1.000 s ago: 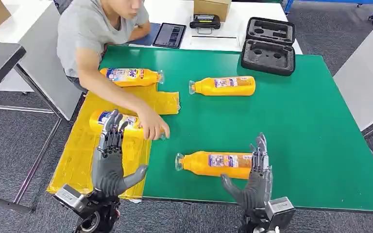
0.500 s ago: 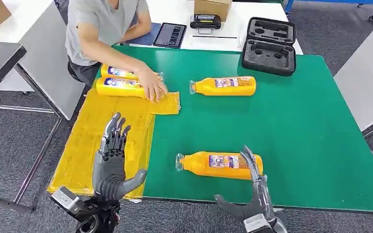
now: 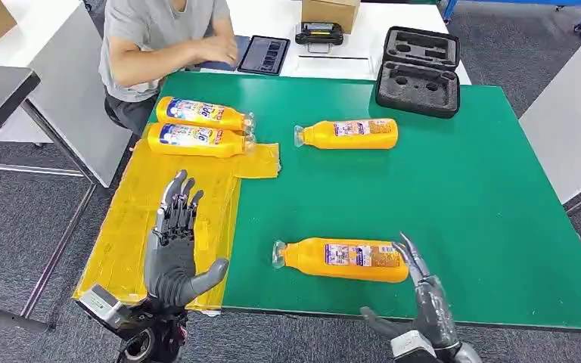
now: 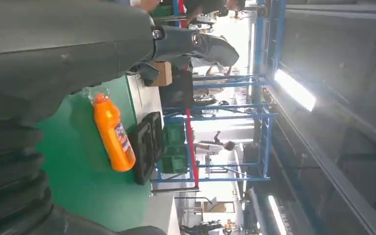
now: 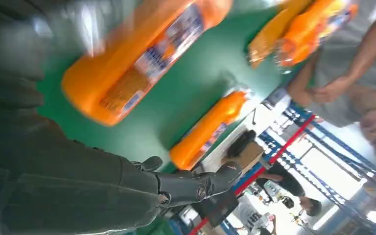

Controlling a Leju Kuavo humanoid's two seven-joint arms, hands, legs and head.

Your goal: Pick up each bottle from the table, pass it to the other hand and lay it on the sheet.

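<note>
An orange bottle (image 3: pixel 341 259) lies on its side near the front edge of the green table (image 3: pixel 461 197); the right wrist view shows this near bottle (image 5: pixel 137 58) close up. My right hand (image 3: pixel 424 299) is open just behind its base, fingers spread, holding nothing. A second orange bottle (image 3: pixel 348 134) lies further back, also visible as the far bottle (image 4: pixel 112 137) in the left wrist view. Two bottles (image 3: pixel 197 127) lie side by side at the far end of the yellow sheet (image 3: pixel 144 227). My left hand (image 3: pixel 174 242) hovers open over the sheet.
A person (image 3: pixel 166 38) sits at the table's far left corner, arms drawn back. A black foam case (image 3: pixel 418 72) stands at the back of the table, with a tablet (image 3: pixel 265 54) and a cardboard box (image 3: pixel 330 11) on the white table behind.
The person slid a bottle up the sheet beside the other one, then drew the arm back. My right hand dropped lower and to the right, behind the near bottle's base.
</note>
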